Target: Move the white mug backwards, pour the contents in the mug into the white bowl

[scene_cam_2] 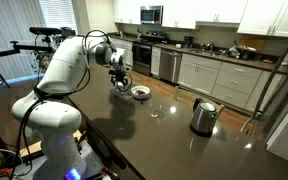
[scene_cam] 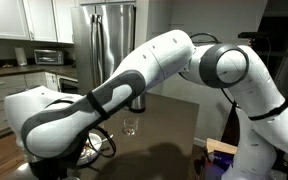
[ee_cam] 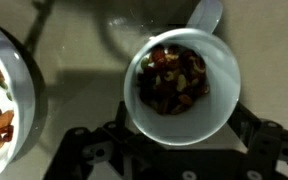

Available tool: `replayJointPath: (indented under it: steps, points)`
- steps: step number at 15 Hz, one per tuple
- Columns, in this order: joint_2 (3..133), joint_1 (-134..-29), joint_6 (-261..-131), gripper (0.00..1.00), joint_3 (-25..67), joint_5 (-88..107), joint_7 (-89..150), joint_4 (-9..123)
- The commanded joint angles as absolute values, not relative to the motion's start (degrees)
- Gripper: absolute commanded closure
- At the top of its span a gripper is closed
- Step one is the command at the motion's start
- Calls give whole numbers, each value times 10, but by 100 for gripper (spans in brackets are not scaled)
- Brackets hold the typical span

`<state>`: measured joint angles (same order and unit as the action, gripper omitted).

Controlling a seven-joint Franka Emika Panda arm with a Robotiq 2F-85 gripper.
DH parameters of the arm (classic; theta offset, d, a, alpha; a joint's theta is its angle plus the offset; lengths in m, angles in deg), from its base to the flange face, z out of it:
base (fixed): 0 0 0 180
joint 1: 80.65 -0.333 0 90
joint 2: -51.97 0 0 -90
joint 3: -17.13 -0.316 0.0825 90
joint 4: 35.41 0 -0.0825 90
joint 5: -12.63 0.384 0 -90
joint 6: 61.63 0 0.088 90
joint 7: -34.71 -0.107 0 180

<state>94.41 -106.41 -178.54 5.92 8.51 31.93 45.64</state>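
In the wrist view I look straight down into the white mug (ee_cam: 144, 115), which holds dark red and brown dried bits; its handle (ee_cam: 206, 14) points away from me. My gripper (ee_cam: 179, 138) is open, with one black finger (ee_cam: 92, 150) left of the mug and one right of it, the mug standing between them. The white bowl (ee_cam: 24, 95) with brown bits shows at the left edge, close beside the mug. In an exterior view the gripper (scene_cam_2: 119, 80) hangs low over the dark counter, just left of the bowl (scene_cam_2: 141, 92).
A clear drinking glass (scene_cam_2: 155, 110) stands on the dark counter (scene_cam_2: 174, 140) right of the bowl, and a steel kettle (scene_cam_2: 203, 115) farther right. My own arm fills most of an exterior view, with the glass (scene_cam: 131, 126) showing beneath it.
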Motion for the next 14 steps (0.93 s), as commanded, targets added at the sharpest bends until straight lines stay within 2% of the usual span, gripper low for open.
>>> replayJointPath:
  steps: [1, 7, 14]
  points:
    - [900, -1052, -1807, 0, 49, 99, 308, 529]
    - [848, -1039, -1822, 0, 40, 100, 328, 622]
    - [779, -978, -1794, 0, 11, 117, 455, 701]
